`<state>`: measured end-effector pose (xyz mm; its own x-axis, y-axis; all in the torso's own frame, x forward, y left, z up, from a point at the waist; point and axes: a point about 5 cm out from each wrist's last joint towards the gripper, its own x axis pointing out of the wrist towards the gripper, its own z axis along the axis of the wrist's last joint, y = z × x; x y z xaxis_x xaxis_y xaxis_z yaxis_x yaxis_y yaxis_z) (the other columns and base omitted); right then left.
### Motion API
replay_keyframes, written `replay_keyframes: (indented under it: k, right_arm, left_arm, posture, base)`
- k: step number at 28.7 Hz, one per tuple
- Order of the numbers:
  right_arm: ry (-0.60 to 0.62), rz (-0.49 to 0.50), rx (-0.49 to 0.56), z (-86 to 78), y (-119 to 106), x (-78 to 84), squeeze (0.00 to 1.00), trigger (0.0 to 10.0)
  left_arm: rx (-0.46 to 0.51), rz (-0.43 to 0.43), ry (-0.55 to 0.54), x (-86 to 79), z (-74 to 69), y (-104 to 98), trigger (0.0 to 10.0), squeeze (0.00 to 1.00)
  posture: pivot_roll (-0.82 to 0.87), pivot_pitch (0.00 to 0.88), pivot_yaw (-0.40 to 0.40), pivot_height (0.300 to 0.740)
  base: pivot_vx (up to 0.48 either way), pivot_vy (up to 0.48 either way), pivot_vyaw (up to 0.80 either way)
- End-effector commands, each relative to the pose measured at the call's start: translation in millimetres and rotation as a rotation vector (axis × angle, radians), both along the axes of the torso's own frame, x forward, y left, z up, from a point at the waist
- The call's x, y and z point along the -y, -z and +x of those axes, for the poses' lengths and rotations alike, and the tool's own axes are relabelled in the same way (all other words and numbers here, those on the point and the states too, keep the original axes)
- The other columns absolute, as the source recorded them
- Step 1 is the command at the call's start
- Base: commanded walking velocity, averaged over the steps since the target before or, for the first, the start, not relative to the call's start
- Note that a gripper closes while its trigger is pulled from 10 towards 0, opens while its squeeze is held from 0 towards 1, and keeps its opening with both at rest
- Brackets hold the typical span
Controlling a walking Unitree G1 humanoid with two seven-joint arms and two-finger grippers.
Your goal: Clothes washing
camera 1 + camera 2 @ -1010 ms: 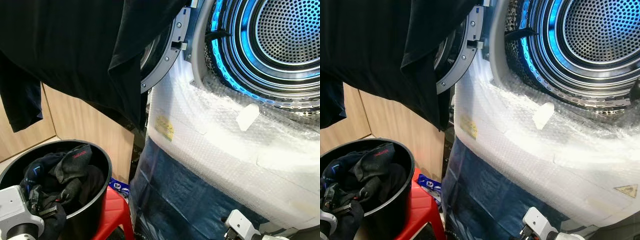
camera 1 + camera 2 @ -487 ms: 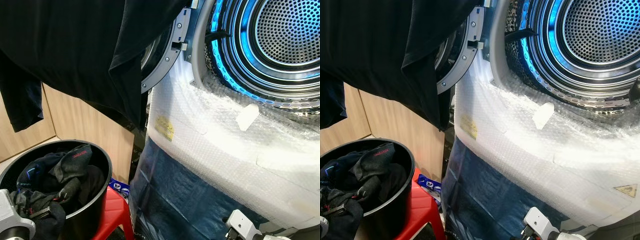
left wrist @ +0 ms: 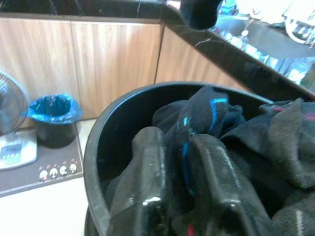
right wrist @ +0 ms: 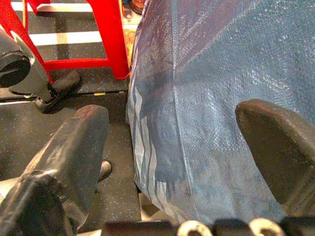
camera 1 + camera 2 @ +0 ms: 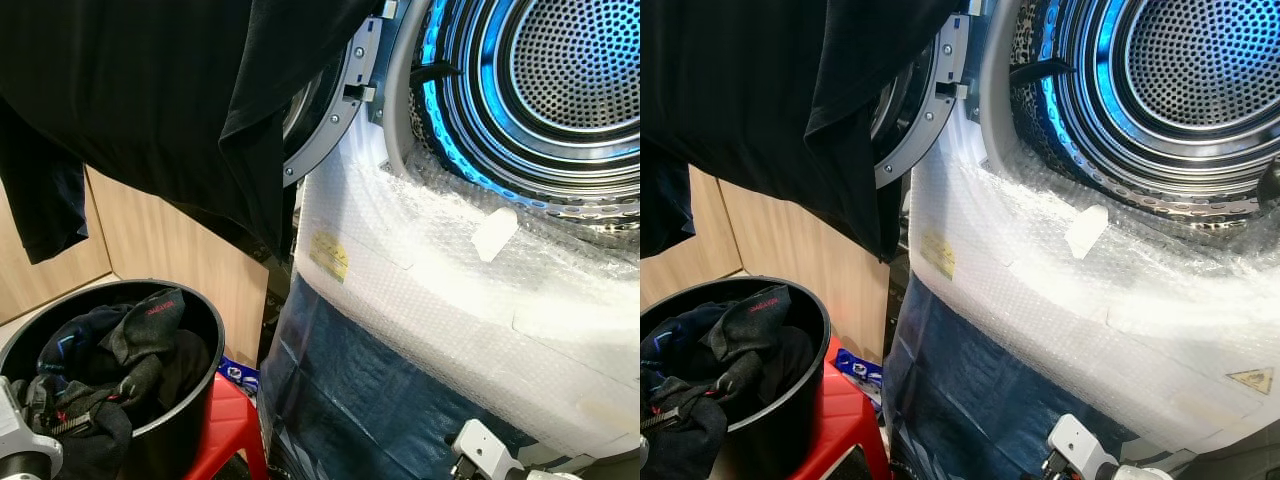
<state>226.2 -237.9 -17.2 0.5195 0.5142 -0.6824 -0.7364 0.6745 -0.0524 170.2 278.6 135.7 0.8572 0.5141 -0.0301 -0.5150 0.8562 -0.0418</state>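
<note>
Nearest the camera, the left gripper (image 3: pixel 179 191) sits inside the black bucket (image 5: pixel 195 395), its two black fingers (image 3: pixel 142 182) pinched onto a dark garment (image 3: pixel 209 115) with blue stripes, a fold of cloth caught between them; the rest of the dark laundry (image 5: pixel 125 345) is heaped around and beyond the fingers, filling the bucket to its rim. The bucket stands on a red stool (image 5: pixel 225 425) at the robot's lower left. Low on the right, the right gripper (image 4: pixel 172 162) hangs beside the blue sheet (image 5: pixel 350 400) that covers the lower front of the washing machine, its fingers spread wide apart and holding nothing. Above the blue sheet, white bubble wrap (image 5: pixel 450 270) covers the machine's front up to the opening. Farther back, the perforated steel drum (image 5: pixel 560 70) is lit blue and lies well apart from the bucket, to its upper right. A black cloth (image 5: pixel 170 90) hangs over the open door (image 5: pixel 330 110) at upper left, in front of wooden cabinet panels (image 5: pixel 140 250).
</note>
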Motion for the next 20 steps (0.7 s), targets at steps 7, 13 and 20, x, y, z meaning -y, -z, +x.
replay_keyframes:
  k: [7,13,20]
  right_arm:
    - [0.015,-0.006,0.019,1.8,-5,6.7,0.00,10.0]
    - [0.016,-0.002,0.020,1.6,-5,6.1,0.00,10.0]
    - [0.021,0.001,0.025,1.8,-5,5.4,0.00,10.0]
  left_arm:
    - [-0.041,-0.006,0.057,-1.3,1.5,11,10.0,1.00]
    - [-0.080,-0.027,0.084,-2.7,1.2,21,10.0,1.00]
    - [-0.108,-0.019,0.105,-11.9,3.3,28,10.0,1.00]
  posture:
    - [0.16,0.000,-0.150,0.740]
    - [0.16,0.000,-0.145,0.740]
    - [0.16,0.000,-0.141,0.740]
  base:
    - [0.000,0.000,0.00]
    - [0.000,0.000,0.00]
    - [0.000,0.000,0.00]
